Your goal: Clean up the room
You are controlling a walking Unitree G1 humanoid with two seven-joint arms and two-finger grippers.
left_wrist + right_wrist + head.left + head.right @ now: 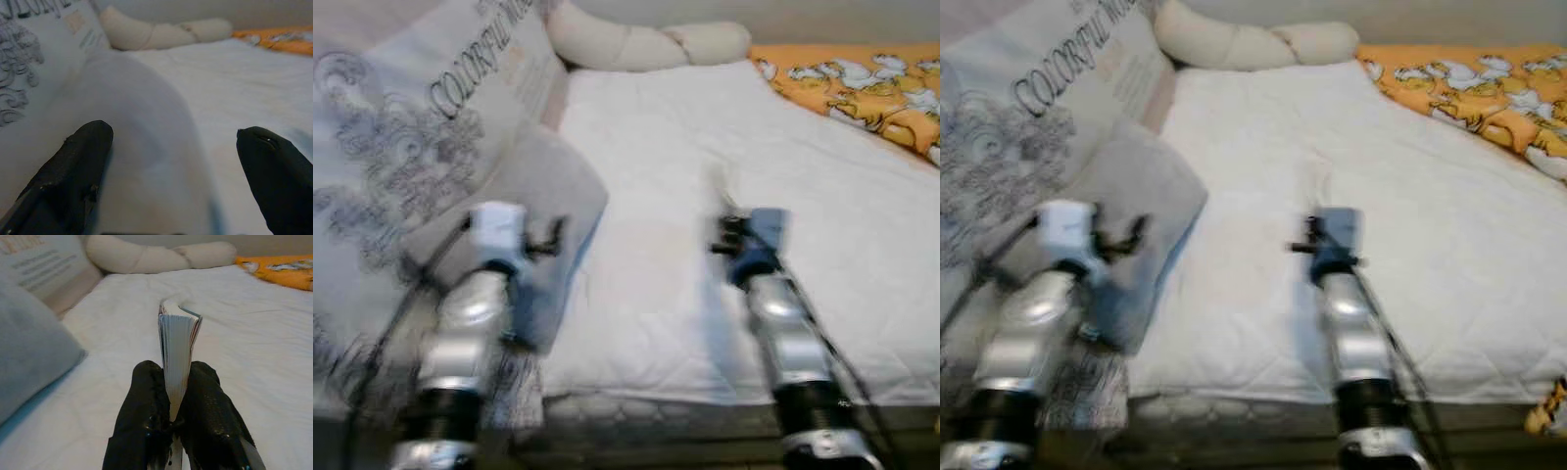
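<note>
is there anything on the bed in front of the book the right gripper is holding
Nothing visible. The right gripper is shut on the book, held over bare white bedding. The grey pillow lies off to the robot's left, and the cream bolster and orange blanket sit far back.

A bedroom at home, seen from where I stand at the bed's edge.
Before me lies a bed under a white quilted cover, a long cream bolster along its far edge, a printed pillow at the left, an orange cartoon blanket at the far right corner.
</note>
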